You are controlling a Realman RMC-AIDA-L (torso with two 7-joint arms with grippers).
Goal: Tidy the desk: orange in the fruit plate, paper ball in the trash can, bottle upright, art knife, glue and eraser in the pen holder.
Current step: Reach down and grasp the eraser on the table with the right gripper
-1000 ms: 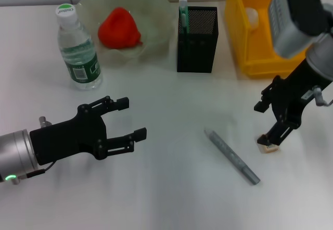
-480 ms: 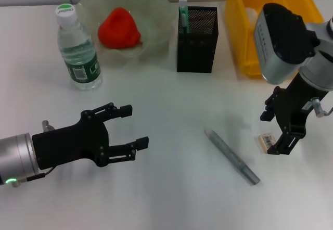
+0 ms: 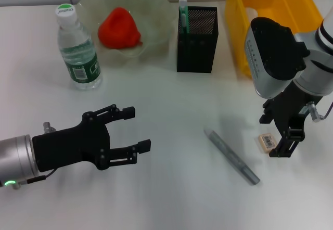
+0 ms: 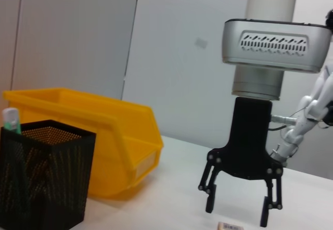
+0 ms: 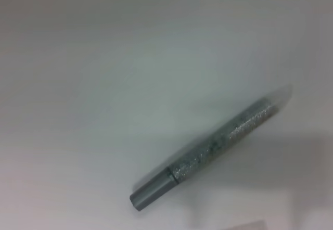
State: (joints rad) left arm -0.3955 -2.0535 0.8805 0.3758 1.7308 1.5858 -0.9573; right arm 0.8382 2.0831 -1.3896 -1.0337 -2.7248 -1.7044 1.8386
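The eraser (image 3: 266, 140) lies flat on the white table at the right; it also shows in the left wrist view (image 4: 230, 225). My right gripper (image 3: 274, 135) hangs just above it, fingers open and apart from it, as the left wrist view (image 4: 237, 213) shows. The grey art knife (image 3: 231, 156) lies to the eraser's left, also in the right wrist view (image 5: 208, 152). The glue (image 3: 183, 9) stands in the black mesh pen holder (image 3: 196, 40). The bottle (image 3: 77, 48) stands upright. The orange (image 3: 119, 28) sits in the fruit plate (image 3: 151, 6). My left gripper (image 3: 136, 128) is open and empty at the front left.
The yellow bin (image 3: 276, 1) stands at the back right behind my right arm, with a white paper ball (image 3: 251, 15) inside. The pen holder (image 4: 41, 173) and the bin (image 4: 104, 136) stand side by side.
My right gripper has stayed open and come down slightly; the eraser still lies flat in about the same place. My left gripper has crept right and forward.
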